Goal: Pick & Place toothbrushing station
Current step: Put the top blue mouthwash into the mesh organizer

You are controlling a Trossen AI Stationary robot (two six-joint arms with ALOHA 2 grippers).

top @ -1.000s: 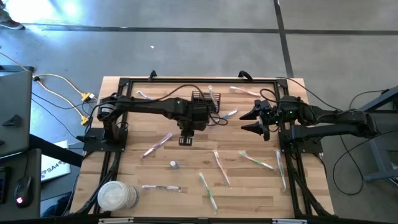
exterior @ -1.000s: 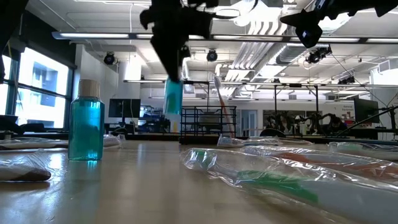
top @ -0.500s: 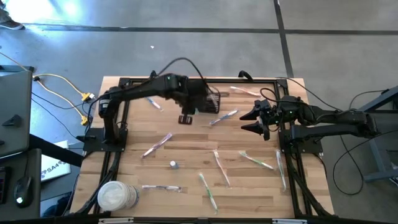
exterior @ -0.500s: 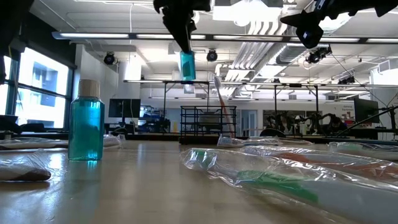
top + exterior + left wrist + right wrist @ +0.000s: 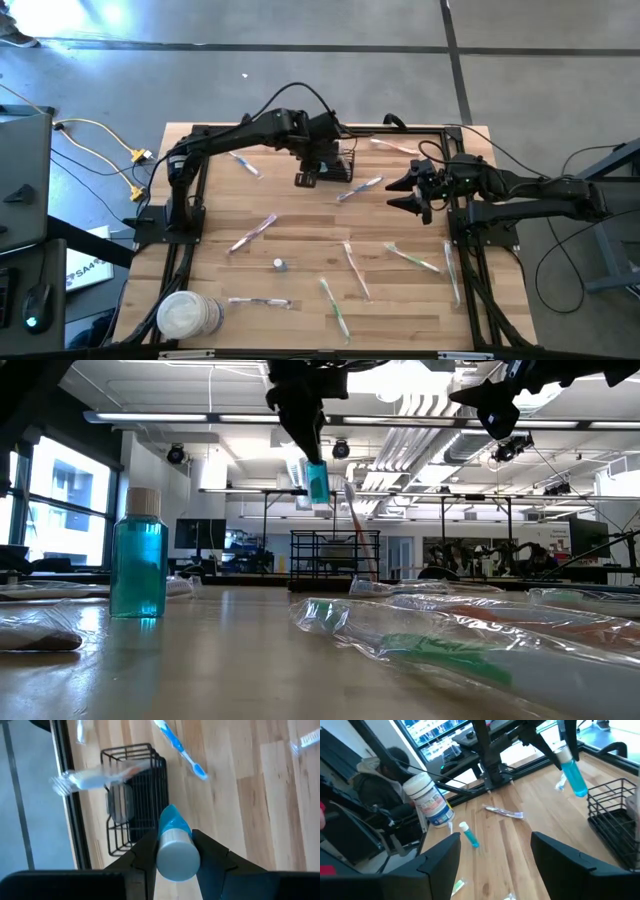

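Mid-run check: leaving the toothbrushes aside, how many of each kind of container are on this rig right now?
Small clear bottles of blue liquid: 2 (one held in the left gripper, one standing loose)
Black wire-mesh rectangular basket: 1
Round white tub: 1
Total: 4

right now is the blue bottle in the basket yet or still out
Out. The left gripper holds the blue bottle in the air above the black wire basket, not inside it.

Wrapped toothbrushes (image 5: 412, 260) scattered on table (image 5: 300, 270), white tub (image 5: 185, 316) at front-left corner.
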